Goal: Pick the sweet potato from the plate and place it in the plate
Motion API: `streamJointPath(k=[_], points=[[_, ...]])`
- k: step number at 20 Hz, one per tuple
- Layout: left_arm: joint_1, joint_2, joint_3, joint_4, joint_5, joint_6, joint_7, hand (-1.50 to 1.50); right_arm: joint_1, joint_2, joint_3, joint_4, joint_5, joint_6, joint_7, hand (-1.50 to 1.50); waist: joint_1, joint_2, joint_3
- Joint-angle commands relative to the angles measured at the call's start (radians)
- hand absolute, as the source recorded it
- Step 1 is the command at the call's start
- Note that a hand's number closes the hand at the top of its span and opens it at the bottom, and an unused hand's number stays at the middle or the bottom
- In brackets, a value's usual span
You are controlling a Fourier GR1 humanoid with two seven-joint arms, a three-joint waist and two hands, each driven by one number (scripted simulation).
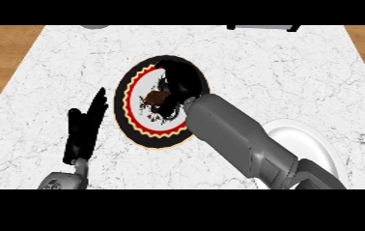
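Reaching in from the lower right, the right forearm (246, 140) crosses diagonally over the white marble counter (285, 70) and ends at the right hand (182, 82), which sits over the patterned plate (132, 121) with its black rim, red band and yellow zigzag edge. That plate lies near the counter's middle, with bare marble all round it: a wide stretch toward the far edge, another toward the right, and a narrower strip on the left between the plate and the left hand (85, 126). Wooden flooring shows past the counter's left and right far corners. A plain white plate (317, 143) sits at the lower right, well apart from the patterned one and partly covered by the right forearm.

The sweet potato (155, 98) is a small brown lump on the white inner field of the patterned plate, just at the left side of the right hand. The dark fingers curl down around it on the right and above, and they appear to close on it, though the black hand blends with the plate's rim and hides the contact itself.

The left hand rests just left of the patterned plate, fingers straight and pointing away, holding nothing
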Motion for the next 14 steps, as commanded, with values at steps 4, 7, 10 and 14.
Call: streamJointPath(k=[4,7,10,14], points=[[0.006,0.014,0.025,0.007,0.006,-0.003,-0.016,0.00,0.115,0.000,-0.191,-0.174,-0.171,-0.222,-0.285,-1.50,-0.023,-0.002,0.003],[0.030,0.009,0.012,-0.033,-0.003,0.003,-0.002,0.00,0.160,0.000,-0.263,-0.179,-0.246,-0.207,-0.406,-1.50,-0.023,-0.005,0.001],[0.029,0.002,0.032,0.007,0.011,-0.006,-0.029,0.00,0.202,-0.004,-0.341,-0.152,-0.307,-0.097,-0.513,-1.50,-0.038,-0.007,0.000],[0.020,0.028,0.043,-0.076,0.013,-0.021,0.059,0.00,0.229,0.000,-0.341,-0.068,-0.369,-0.041,-0.653,-1.50,-0.027,-0.008,0.000]])
